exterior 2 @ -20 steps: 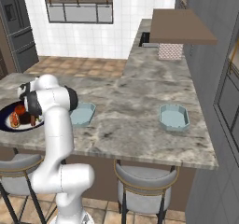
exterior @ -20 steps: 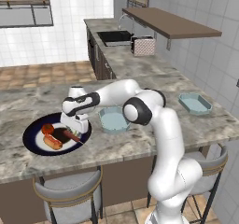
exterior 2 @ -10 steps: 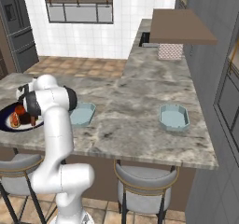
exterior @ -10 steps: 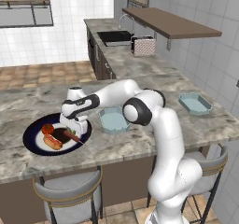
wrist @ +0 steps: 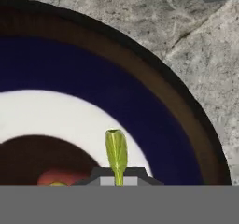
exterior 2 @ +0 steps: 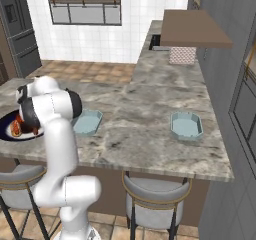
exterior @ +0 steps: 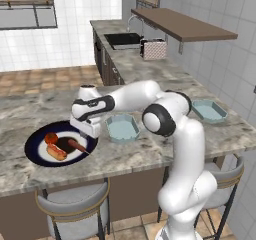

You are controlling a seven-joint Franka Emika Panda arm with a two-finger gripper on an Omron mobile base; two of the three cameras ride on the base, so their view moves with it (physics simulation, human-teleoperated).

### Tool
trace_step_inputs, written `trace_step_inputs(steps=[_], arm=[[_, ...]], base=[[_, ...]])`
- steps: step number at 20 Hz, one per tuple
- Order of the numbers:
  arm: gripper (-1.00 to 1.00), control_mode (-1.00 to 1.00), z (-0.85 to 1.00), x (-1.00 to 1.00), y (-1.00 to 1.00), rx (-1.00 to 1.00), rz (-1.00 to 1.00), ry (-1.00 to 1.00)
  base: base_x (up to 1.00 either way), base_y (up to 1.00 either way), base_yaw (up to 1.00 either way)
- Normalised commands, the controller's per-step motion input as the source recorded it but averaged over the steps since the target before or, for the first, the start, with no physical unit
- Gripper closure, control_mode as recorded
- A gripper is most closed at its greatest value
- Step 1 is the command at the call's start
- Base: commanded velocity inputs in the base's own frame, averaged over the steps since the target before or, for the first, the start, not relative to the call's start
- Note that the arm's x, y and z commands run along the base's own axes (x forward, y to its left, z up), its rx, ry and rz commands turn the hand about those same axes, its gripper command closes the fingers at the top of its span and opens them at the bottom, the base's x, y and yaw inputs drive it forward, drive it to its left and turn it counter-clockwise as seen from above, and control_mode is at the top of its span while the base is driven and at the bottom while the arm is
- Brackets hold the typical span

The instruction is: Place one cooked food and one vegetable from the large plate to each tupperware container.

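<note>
Veg piece (wrist: 116, 152) nipped in claw (wrist: 118, 180), arm stretched low over large plate (exterior: 35, 144)

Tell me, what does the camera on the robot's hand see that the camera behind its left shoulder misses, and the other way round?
The hand view shows a small pale-green vegetable piece pinched at the gripper, standing over the plate's white ring.

The left base view shows the whole scene: the white arm, a round red tomato, a sausage in a bun, a long reddish tapering piece, and two tupperware containers on the marble counter.

Both show the large plate with its navy rim.
</note>
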Motion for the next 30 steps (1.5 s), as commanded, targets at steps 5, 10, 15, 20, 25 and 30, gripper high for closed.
trace_step_inputs(steps=[5,10,15,20,25,30], arm=[[1.00,-1.00,0.71,-0.32,-0.77,0.02,0.00,0.04],[1.00,-1.00,-0.12,-0.20,-1.00,0.01,0.00,0.00],[1.00,-1.00,-0.06,0.29,-0.84,0.00,0.00,-0.01],[1.00,-1.00,0.00,0.72,-0.54,0.00,0.00,0.00],[1.00,-1.00,-0.30,0.89,-0.14,-0.01,0.05,0.13],[1.00,-1.00,-0.45,0.72,0.00,-0.08,0.02,0.09]], base=[[0.00,0.00,0.00],[0.00,0.00,0.00],[0.00,0.00,0.00],[0.00,0.00,0.00],[0.00,0.00,0.00],[0.00,0.00,0.00]])
